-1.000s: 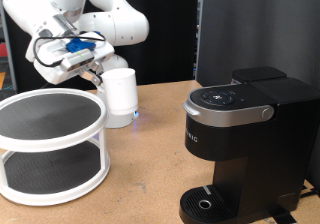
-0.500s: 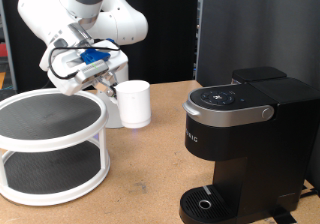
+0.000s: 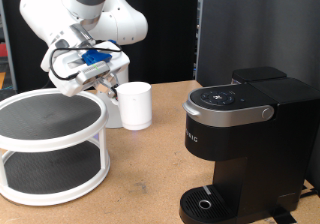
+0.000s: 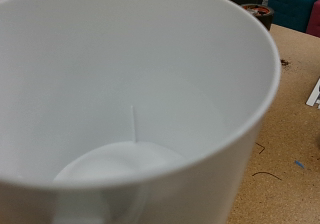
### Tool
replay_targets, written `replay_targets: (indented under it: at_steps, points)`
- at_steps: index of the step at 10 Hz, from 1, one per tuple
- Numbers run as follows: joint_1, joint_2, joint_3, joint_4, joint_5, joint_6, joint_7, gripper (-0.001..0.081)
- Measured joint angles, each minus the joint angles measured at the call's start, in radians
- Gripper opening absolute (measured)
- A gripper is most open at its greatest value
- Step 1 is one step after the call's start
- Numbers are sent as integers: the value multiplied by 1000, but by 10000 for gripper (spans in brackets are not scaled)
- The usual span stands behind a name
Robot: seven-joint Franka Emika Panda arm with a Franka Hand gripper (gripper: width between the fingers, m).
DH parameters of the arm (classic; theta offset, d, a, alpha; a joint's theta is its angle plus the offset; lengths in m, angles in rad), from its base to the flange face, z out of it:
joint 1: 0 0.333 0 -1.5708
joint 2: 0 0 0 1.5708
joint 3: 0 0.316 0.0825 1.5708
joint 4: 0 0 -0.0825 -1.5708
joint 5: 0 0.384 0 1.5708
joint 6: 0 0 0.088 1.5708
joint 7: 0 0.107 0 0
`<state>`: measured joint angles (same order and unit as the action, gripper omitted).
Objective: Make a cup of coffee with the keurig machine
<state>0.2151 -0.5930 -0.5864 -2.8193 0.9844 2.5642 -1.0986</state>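
The cup [image 3: 134,105] is held upright above the wooden table [image 3: 150,174], right at the gripper [image 3: 110,84], whose fingers reach its near rim; in the wrist view its empty white inside [image 4: 120,94] fills the picture, so the hand is at its mouth. Whether the fingers pinch the wall I cannot tell. The keurig machine [image 3: 245,144] is well apart from the gripper, lid down, drip tray bare. The white two-tier stand [image 3: 50,144] sits just beside the gripper.

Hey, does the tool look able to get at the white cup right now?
Probably yes. The tool is already at the cup on its exterior-view left, with nothing between them; the wrist view looks straight into the cup's open mouth. The keurig machine stands well apart.
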Motion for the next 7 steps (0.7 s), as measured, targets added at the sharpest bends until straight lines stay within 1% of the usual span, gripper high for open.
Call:
replay_targets:
  at_steps: [2,4,5,7]
  points:
    - [58,26,1,0,81,76,-42,75]
    - [118,59,-1,4,176,127,-108,75]
    - [140,73,-4,6,217,136,-141,75]
    - [166,95,-4,7,280,138,-189,75]
